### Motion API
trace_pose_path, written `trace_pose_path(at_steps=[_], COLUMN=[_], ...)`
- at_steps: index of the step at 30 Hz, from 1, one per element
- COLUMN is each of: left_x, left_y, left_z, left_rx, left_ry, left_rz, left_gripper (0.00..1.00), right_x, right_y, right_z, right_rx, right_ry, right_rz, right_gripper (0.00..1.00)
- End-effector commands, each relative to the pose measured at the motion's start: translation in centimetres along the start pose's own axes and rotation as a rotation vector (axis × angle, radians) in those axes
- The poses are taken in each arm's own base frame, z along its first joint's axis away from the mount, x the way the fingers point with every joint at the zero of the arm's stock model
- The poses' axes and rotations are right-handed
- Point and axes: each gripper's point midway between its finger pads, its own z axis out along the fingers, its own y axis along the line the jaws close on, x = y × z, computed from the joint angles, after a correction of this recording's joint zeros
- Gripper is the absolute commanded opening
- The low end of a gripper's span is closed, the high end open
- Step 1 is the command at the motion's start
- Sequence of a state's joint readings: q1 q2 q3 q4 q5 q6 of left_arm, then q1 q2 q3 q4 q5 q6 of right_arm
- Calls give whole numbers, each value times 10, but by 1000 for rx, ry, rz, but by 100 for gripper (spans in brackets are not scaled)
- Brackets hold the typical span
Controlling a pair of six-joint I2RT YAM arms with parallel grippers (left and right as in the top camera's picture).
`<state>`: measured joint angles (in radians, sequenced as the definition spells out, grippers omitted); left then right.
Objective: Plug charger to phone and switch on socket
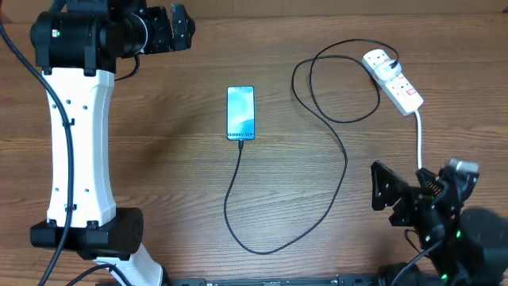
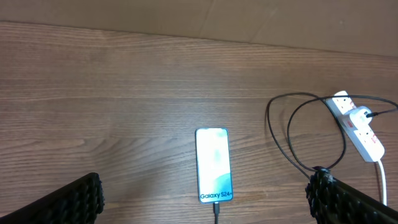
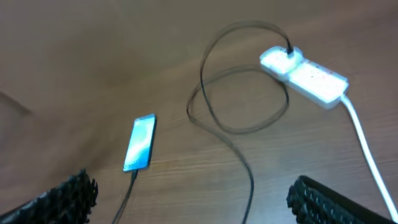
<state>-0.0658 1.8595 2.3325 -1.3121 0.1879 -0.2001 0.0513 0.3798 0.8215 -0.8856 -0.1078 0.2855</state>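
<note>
One phone (image 2: pixel 214 165) reading "Galaxy S24+", charger (image 1: pixel 347 161) plugged in

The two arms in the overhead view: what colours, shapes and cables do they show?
The left arm has a long white link with small holes, black joints and black cables. The right arm is mostly black, with a grey part and a green light. The left gripper and right gripper are black, with textured pads.
</note>
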Motion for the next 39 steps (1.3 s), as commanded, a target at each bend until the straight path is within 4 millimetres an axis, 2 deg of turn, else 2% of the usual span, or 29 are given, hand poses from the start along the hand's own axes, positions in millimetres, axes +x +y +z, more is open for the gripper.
trace_pose_path(at_steps=[1,9,18,27,34,39], left_x=[0,0,0,0,0,0], left_y=[-1,-1,-1,-1,-1,-1], left_z=[1,1,1,1,1,1], left_rx=[-4,-4,-4,-4,-4,-4], left_ry=[-1,-1,-1,-1,-1,-1], left_rz=[18,18,18,18,18,18], left_gripper=[100,100,100,100,100,100], right_x=[17,33,45,53,72,70], right_y=[-3,-10,-16,-21,-31,-39], right_z=[8,35,61,72,83,83], right_rx=[-49,-124,-178,-198,-152,-97], right_ry=[-51,-232,-347,-414,-349,-362], right_rz=[-84,-120,-146,-160,-225,-289], right_gripper=[100,100,100,100,100,100])
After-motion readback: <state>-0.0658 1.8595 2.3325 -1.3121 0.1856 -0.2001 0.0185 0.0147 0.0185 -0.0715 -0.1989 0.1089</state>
